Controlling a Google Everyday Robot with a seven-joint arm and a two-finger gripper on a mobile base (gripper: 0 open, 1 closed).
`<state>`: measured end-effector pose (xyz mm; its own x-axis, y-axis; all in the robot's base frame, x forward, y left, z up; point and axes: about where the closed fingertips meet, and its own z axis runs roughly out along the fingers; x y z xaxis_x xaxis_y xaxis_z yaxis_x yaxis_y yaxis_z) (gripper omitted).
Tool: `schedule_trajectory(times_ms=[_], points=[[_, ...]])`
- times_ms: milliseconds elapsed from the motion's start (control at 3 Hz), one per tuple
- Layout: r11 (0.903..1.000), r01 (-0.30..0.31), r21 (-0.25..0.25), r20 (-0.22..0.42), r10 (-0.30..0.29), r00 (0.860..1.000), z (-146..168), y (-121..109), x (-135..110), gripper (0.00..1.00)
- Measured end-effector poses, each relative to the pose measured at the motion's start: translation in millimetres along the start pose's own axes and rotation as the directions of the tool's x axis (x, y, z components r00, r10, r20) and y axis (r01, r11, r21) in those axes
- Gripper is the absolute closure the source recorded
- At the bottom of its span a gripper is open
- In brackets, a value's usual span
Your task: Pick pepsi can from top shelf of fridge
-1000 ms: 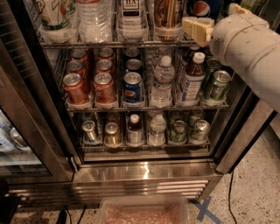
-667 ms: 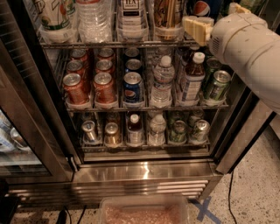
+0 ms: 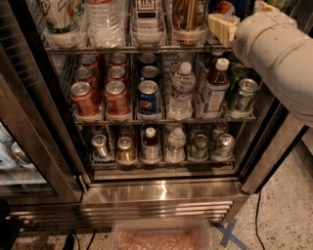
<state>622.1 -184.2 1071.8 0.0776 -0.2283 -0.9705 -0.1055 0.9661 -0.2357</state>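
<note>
The fridge [image 3: 161,193] stands open in front of me. The pepsi can [image 3: 226,7] is at the right end of the top shelf [image 3: 112,49]; only its lower part with the red-white-blue logo shows at the frame's top edge. My gripper [image 3: 222,27], cream-coloured, is at the top shelf's right end, just in front of and below the pepsi can's logo. The thick white arm [image 3: 279,49] reaches in from the right and hides the shelf's right corner. The can's top is out of view.
Tall cans and a big water bottle [image 3: 103,22] fill the top shelf's cup holders. Red cans [image 3: 116,96], short blue Pepsi cans [image 3: 147,95], bottles and green cans [image 3: 243,94] fill lower racks. The glass door [image 3: 29,127] stands left. A plastic bin [image 3: 161,237] lies on the floor.
</note>
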Motion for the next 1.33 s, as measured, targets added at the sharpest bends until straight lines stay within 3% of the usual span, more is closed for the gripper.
schedule_trajectory(times_ms=[1333], points=[[0.9994, -0.01, 0.033, -0.008, 0.01, 1.0, 17.3, -7.0, -0.6, 0.34]])
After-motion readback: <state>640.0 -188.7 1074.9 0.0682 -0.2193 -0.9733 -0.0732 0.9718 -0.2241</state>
